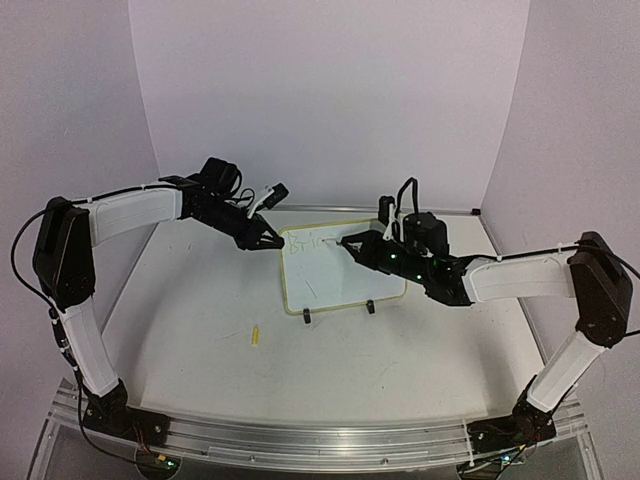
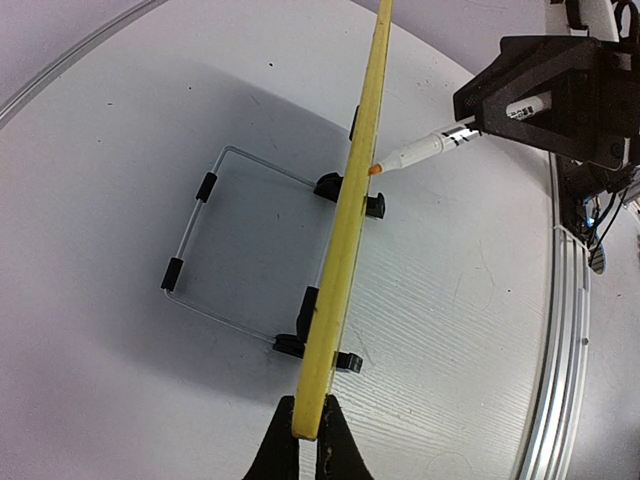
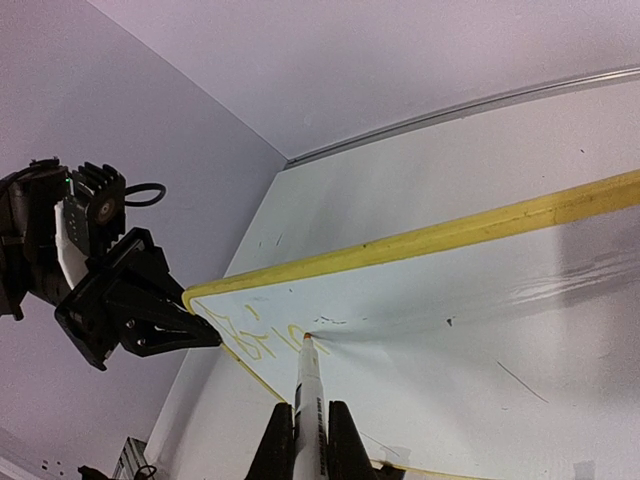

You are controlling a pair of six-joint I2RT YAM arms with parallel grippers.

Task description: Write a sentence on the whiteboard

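Handwriting (image 3: 255,335) in faint yellowish-green strokes (only a few letters, hard to read) sits in the top left corner of the small white rectangular whiteboard (image 1: 345,285) with a thin yellow rim. That board stands on its long edge near the middle of the white table (image 1: 180,330), propped on two black clip feet (image 1: 306,316) and a thin wire stand (image 2: 200,260) behind it. Left gripper (image 2: 307,425) has its fingers pinched on the board's rim at the upper left corner. Right gripper (image 3: 308,432) is clamped around a white marker pen (image 3: 308,385), whose orange tip touches the board's face just right of the strokes. On the table to the near left of the board, apart from it, lies a small yellow pen cap (image 1: 255,336).
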